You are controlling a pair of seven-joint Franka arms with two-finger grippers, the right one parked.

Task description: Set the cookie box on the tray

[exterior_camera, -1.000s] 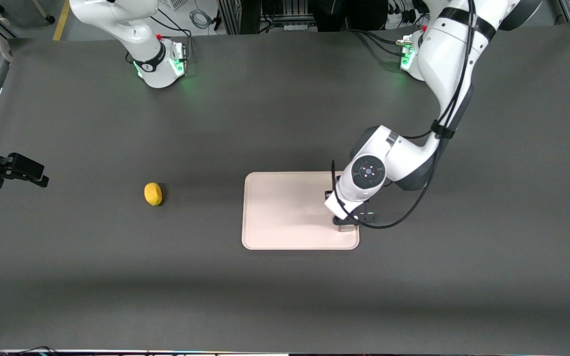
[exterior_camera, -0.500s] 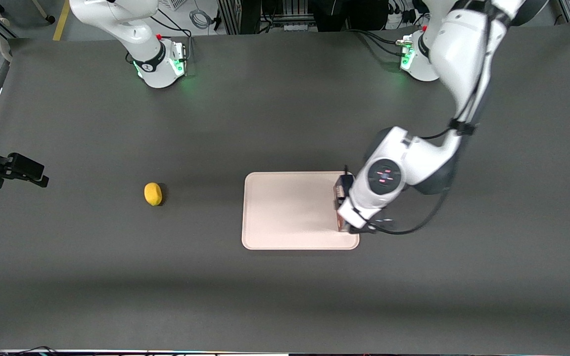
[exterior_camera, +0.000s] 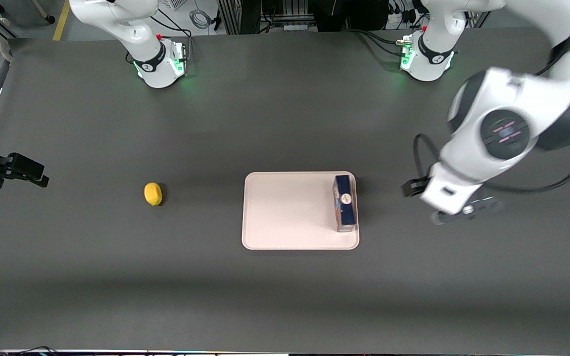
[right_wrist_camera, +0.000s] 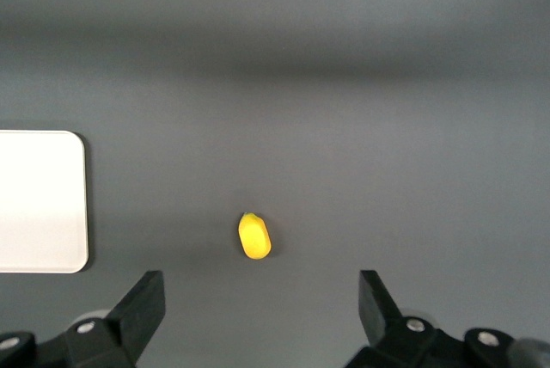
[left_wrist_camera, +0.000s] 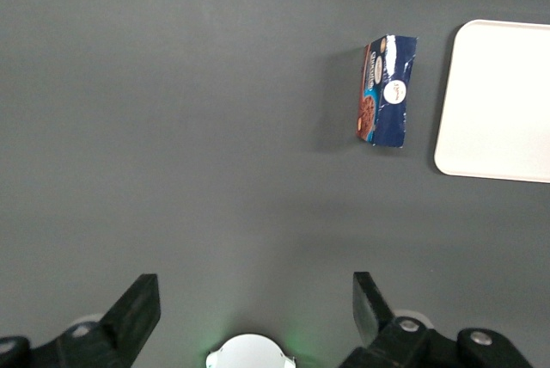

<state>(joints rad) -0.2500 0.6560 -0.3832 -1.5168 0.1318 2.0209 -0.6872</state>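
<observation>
The cookie box [exterior_camera: 345, 202] is lying flat on the tray [exterior_camera: 290, 212], along the rim nearest the working arm. The gripper [exterior_camera: 455, 211] is hanging above the bare counter [exterior_camera: 285, 296], well apart from the tray, jaws spread wide and holding nothing

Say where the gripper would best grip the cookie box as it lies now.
Probably from above, across its narrow width at mid-length. The cookie box lies flat with its long sides exposed, though one side hugs the rim of the tray. The gripper hangs open over the table beside the tray.
</observation>
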